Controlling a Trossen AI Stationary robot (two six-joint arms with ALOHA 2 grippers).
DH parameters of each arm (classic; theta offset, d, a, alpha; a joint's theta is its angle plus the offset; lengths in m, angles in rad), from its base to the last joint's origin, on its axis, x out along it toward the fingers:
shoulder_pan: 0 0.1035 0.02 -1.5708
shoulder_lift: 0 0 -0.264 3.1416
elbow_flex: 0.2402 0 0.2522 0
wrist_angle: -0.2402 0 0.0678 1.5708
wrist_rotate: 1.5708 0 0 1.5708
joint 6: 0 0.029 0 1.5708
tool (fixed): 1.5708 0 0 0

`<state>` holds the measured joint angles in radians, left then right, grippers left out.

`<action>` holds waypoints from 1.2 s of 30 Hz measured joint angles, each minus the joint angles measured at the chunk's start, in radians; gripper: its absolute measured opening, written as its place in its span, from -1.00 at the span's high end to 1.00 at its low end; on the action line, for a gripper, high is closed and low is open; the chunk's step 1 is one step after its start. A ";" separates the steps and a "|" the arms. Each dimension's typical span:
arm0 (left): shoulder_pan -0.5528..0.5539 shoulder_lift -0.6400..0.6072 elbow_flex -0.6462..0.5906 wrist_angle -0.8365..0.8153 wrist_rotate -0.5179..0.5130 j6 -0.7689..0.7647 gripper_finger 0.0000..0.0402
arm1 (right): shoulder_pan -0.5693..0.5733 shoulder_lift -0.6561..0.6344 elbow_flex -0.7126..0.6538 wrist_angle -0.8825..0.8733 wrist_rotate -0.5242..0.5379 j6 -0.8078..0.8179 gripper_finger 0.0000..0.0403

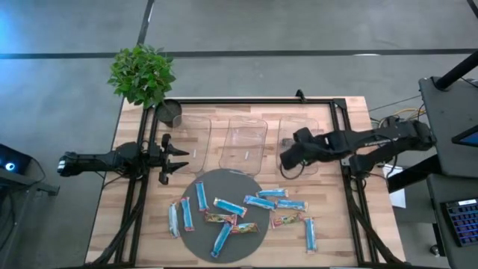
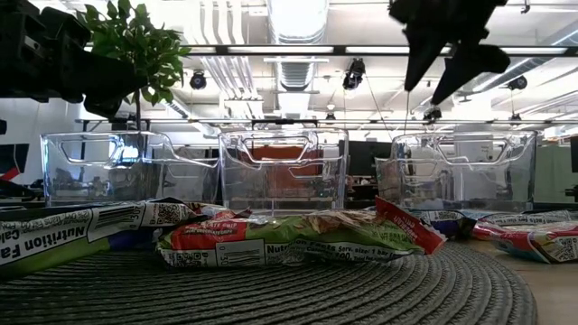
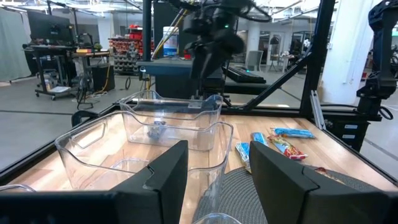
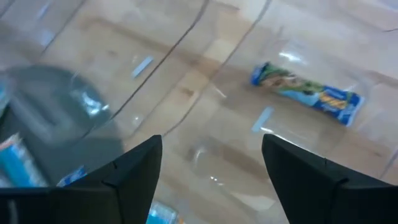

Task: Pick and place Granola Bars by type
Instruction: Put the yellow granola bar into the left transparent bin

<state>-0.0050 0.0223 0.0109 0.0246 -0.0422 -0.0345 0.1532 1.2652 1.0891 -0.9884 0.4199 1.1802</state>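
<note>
Several light blue granola bars (image 1: 270, 194) and multicoloured ones (image 1: 220, 218) lie flat on and around a round grey mat (image 1: 196, 237). One blue, green and yellow bar (image 4: 305, 93) lies on the floor of the right clear bin (image 1: 312, 128). My right gripper (image 4: 211, 140) hovers open and empty above that bin, its fingers (image 2: 415, 56) pointing down. My left gripper (image 1: 178, 158) waits open and empty, level above the table beside the left bin (image 1: 196, 128). In the low view a red and green bar (image 2: 298, 236) lies nearest on the mat.
Three clear bins stand in a row along the far side, the middle bin (image 1: 246, 142) between the two others. A potted plant (image 1: 142, 73) sits at the far left corner. Black frame rails (image 1: 134, 202) run along both table sides.
</note>
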 joint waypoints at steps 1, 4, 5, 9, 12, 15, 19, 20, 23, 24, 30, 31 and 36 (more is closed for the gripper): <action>0.000 0.000 0.000 0.000 0.000 0.000 0.23 | 0.020 0.000 0.002 0.001 0.000 0.009 -0.32; 0.000 0.000 0.000 0.001 -0.002 0.018 0.23 | 0.072 0.000 0.001 0.002 0.001 0.056 -0.32; 0.001 0.000 0.000 0.002 -0.006 0.049 0.23 | 0.087 0.000 0.000 0.002 0.001 0.071 -0.32; 0.001 0.000 0.000 0.008 -0.038 0.124 0.23 | 0.126 0.000 -0.007 0.003 0.002 0.103 -0.32; 0.001 0.000 0.000 0.007 -0.054 0.120 0.23 | 0.136 0.000 -0.007 0.003 0.002 0.119 -0.32; 0.001 0.000 0.000 0.021 -0.083 0.095 0.23 | 0.136 0.000 -0.007 0.005 0.002 0.122 -0.32; 0.000 0.001 0.000 0.099 -0.052 -0.257 0.23 | 0.136 0.000 -0.004 0.007 0.002 0.122 -0.32; 0.000 0.001 0.000 0.116 -0.039 -0.398 0.23 | 0.136 0.000 -0.002 0.011 0.002 0.122 -0.32; -0.001 0.000 0.000 0.148 -0.025 -0.852 0.23 | 0.137 0.000 -0.001 0.016 0.002 0.120 -0.32; -0.001 -0.001 0.000 0.144 -0.025 -0.950 0.23 | 0.137 0.000 -0.001 0.016 0.002 0.118 -0.32; 0.001 0.006 0.000 0.152 -0.139 -1.048 0.23 | 0.137 0.000 -0.003 0.026 0.001 0.087 -0.32; 0.001 0.006 0.000 0.162 -0.159 -1.048 0.23 | 0.137 0.000 -0.003 0.028 0.001 0.081 -0.32; 0.001 0.006 0.000 0.203 -0.206 -1.064 0.23 | 0.137 0.000 -0.003 0.028 0.001 0.081 -0.32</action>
<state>-0.0040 0.0280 0.0105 0.2277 -0.2478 -1.0983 0.2897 1.2655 1.0859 -0.9600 0.4213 1.2610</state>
